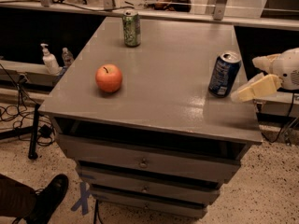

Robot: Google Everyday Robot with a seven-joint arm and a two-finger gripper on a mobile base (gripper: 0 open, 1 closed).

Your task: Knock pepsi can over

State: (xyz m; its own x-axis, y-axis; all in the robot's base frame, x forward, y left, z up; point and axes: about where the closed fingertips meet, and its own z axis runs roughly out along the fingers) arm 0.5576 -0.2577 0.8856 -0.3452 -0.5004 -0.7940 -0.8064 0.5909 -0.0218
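Observation:
The pepsi can (224, 74) is dark blue with a silver top and stands upright near the right edge of the grey cabinet top (163, 78). My gripper (244, 78) comes in from the right edge of the view, just right of the can, at about its height. Its two cream fingers are spread apart; the lower finger (254, 88) points at the can's base and nearly touches it. The gripper holds nothing.
A green-and-white can (131, 28) stands upright at the back of the top. A red-orange apple (109, 78) sits at the left middle. Drawers (142, 162) are below. A shoe (49, 197) is on the floor at lower left; bottles (49, 59) stand on a left ledge.

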